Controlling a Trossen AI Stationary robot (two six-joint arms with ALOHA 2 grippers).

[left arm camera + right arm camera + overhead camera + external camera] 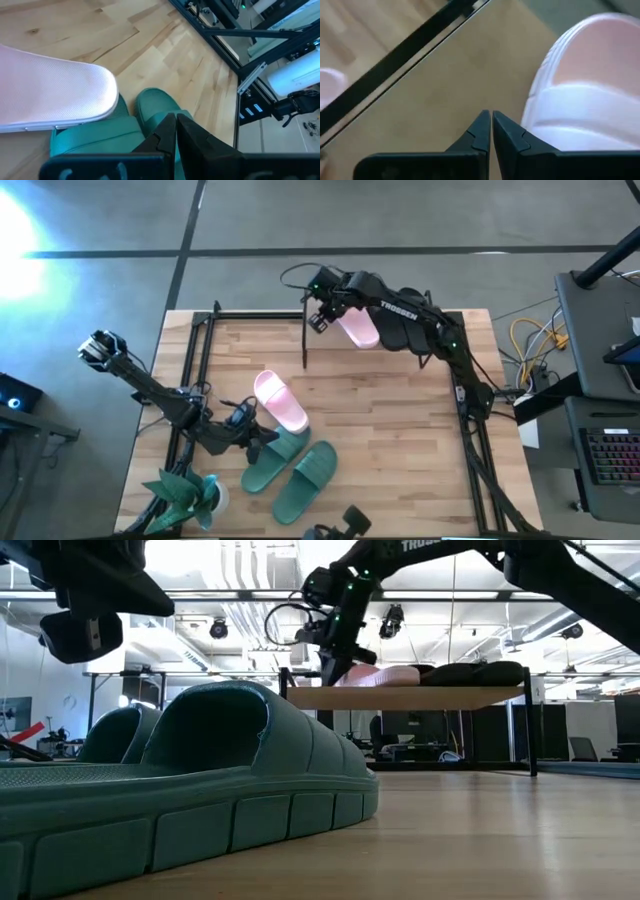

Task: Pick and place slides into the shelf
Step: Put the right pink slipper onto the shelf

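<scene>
On the shelf (400, 340), pale pink slide (358, 328) with ribbed wide strap, black slides (408, 332) alongside, right gripper (320, 318) pressed together empty beside it, left gripper (262, 438) pressed together over dark green slides (295, 470).

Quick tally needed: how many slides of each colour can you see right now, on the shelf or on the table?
Pink slides: 2, one on the shelf, one on the table
Green slides: 2, both on the table
Black slides: 2, both on the shelf
Total: 6
</scene>
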